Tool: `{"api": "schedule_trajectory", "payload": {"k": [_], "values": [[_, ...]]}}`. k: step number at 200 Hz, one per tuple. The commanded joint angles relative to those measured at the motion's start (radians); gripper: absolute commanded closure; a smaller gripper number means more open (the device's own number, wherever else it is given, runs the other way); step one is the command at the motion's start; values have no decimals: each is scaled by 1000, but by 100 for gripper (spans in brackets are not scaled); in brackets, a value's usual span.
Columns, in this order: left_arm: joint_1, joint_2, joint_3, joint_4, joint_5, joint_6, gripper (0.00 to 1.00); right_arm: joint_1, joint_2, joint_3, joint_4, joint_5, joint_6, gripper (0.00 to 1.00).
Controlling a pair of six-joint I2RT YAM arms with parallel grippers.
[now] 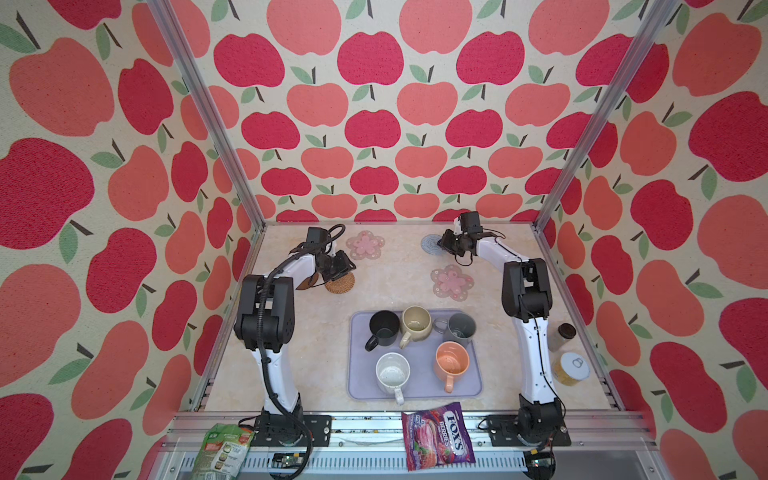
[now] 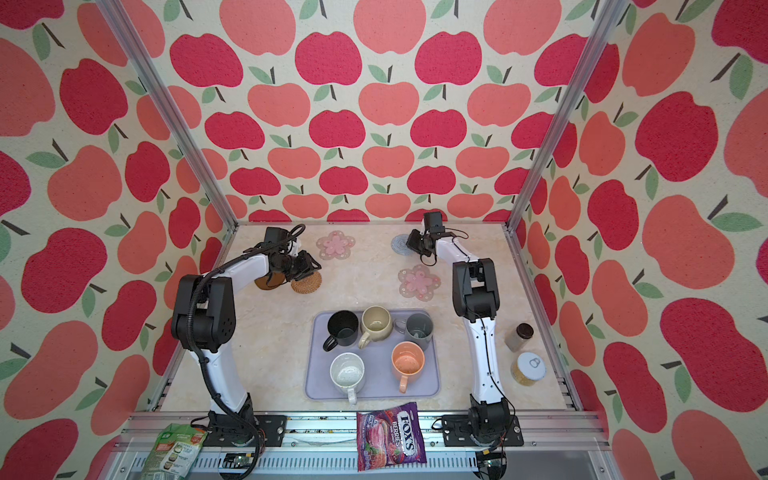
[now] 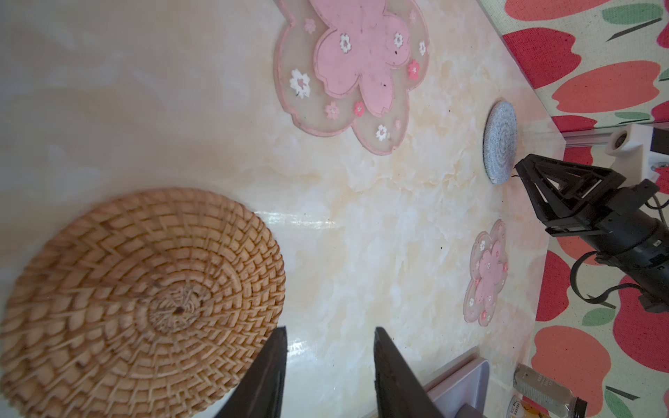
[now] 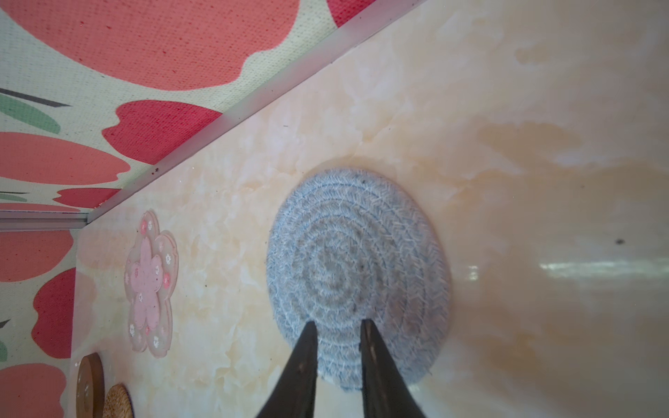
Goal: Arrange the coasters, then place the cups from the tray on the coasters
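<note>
Starting at the left claw (image 3: pixel 329 329): spread partway, only bare surface (image 1: pixel 320 374) in the gap, nothing pinched. Just beside one finger, outside the gap, the rattan coaster (image 3: pixel 144 300), flat, with its rim passing behind that finger. In both top views, claw poised over the rattan's far-right edge. Left of the rattan, the dark brown disc coaster (image 1: pixel 305 283), half hidden under the left arm (image 1: pixel 266 307); touching or merely just beside, impossible to say.

Moving to the right claw (image 4: pixel 338 322): fingers narrowly apart, tips over the near rim of the grey-blue knit coaster (image 4: pixel 358 260), knit showing through the slit between them. Unable to tell whether the tips press the knit. Coaster flat, near the back wall, right of centre in both top views.

Working outward:
- Far pink flower coaster (image 1: pixel 365 245) between the two claws, near the back wall, apart from both.
- Near pink flower coaster (image 1: pixel 452 282) just in front of the right claw, between it and the tray.
- Lavender tray (image 1: pixel 422 388) at front centre, well apart from both claws.
- On the tray, all upright: black mug (image 1: pixel 384 328), beige mug (image 1: pixel 416 324) and grey mug (image 1: pixel 460 328) in the far row, black and beige touching; speckled white mug (image 1: pixel 392 372) and orange mug (image 1: pixel 452 359) in the near row, handles toward the front edge.
- No mug on any coaster.
- Along the right edge, a brown-lidded jar (image 1: pixel 565 334) and a white-lidded jar (image 1: pixel 571 368).
- On the front rail, a candy bag (image 1: pixel 436 434) and a green packet (image 1: pixel 224 451).
</note>
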Motion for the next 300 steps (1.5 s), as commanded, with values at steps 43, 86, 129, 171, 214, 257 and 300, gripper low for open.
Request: {"api": "schedule_trajectory", "payload": {"k": [43,86,129,171,214,257,300], "values": [[18,38,43,24,25,-5,58,23,101,61,-15,-1,63,79],[23,41,38,28,31,-14,58,64,102,63,-77,17,9,79],[27,26,25,31,34,-13,58,83,101,70,-97,31,-1,79],[32,17,14,26,34,-10,58,77,78,54,-62,14,28,67],[29,-9,14,24,49,-11,58,50,-21,-4,81,-48,115,53],[-13,-5,59,-39,94,40,58,37,-208,-149,129,-56,99,45],[-88,7,96,-57,94,45,57,10,-390,-382,132,-80,59,45]]}}
